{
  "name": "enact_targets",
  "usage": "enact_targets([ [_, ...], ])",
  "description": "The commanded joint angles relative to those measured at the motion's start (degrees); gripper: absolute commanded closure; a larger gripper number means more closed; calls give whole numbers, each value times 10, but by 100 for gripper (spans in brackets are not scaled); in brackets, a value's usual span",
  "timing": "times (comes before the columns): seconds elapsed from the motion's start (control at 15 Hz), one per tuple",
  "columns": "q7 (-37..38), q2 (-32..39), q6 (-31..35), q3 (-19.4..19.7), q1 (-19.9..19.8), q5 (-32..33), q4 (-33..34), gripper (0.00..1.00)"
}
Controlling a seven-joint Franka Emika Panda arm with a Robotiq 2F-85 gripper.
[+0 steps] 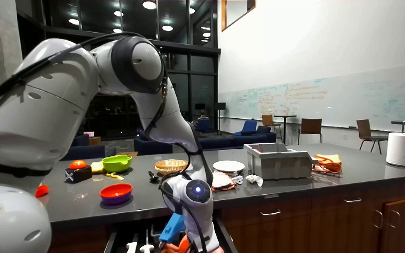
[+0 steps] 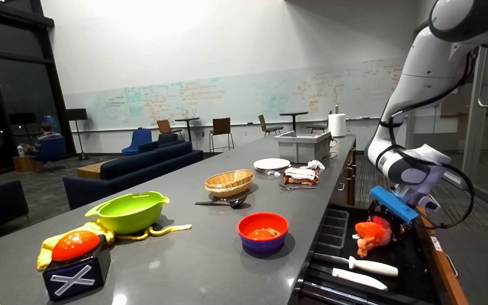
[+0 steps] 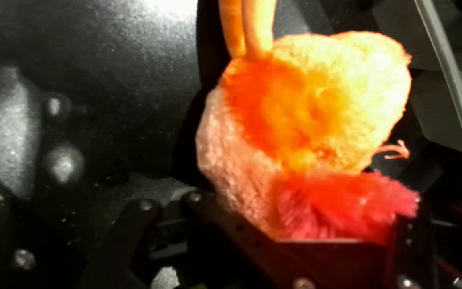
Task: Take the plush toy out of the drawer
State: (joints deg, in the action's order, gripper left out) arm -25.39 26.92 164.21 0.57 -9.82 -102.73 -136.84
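Note:
The plush toy (image 2: 371, 235) is a red-orange lump on the dark floor of the open drawer (image 2: 413, 275). It also shows at the bottom of an exterior view (image 1: 175, 248). In the wrist view the plush toy (image 3: 295, 116) has yellow patches, a pinkish side, thin orange legs and red fluff. My gripper (image 2: 387, 225) is down in the drawer. In the wrist view the gripper's sides (image 3: 315, 224) stand wide apart, with the toy's red fluff between them near the palm. The fingertips are hidden by the toy. The gripper looks open.
Two white-handled knives (image 2: 373, 267) lie beside the toy. A grey organizer (image 2: 333, 231) is along the drawer's inner side. The countertop (image 2: 193, 262) edge overhangs the drawer. A red bowl (image 2: 263, 226), wicker basket (image 2: 229, 184) and grey bin (image 2: 303, 148) stand on it.

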Motion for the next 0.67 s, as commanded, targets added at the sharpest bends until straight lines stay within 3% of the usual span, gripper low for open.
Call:
enact_targets([
  [0.0,-20,13,-1,1,1,-21,20,47],
  [0.4,-27,5,-4,0,4,-25,23,91],
  [0.6,-33,3,-3,-1,5,-28,26,95],
])
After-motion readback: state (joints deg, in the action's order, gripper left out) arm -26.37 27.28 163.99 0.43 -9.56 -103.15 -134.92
